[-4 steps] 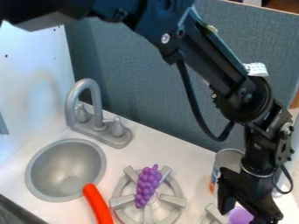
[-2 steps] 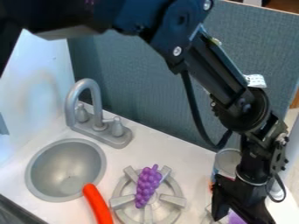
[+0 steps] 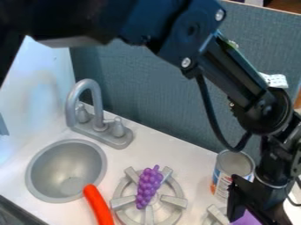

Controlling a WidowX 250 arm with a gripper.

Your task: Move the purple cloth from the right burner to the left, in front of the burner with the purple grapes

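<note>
The black gripper [image 3: 254,210] hangs low at the lower right, partly cut off by the bottom edge. A purple thing [image 3: 247,219] shows right at its underside; whether it is held cannot be made out. Just behind and left of the gripper stands a metal can [image 3: 224,185] with a printed label. Purple toy grapes [image 3: 148,187] lie across a grey burner grate [image 3: 174,201], left of the gripper and apart from it.
A grey round sink [image 3: 38,172] is at the left, with a grey faucet [image 3: 89,86] behind it. An orange-red curved thing [image 3: 99,206] overlaps the sink's right rim. Another grey grate [image 3: 216,215] sits beside the gripper. A blue-grey panel [image 3: 135,83] stands behind.
The gripper first shifted slightly left and down, then back right. More of the can is uncovered now, and the visible part of the purple thing has changed. The grapes have stayed put.
</note>
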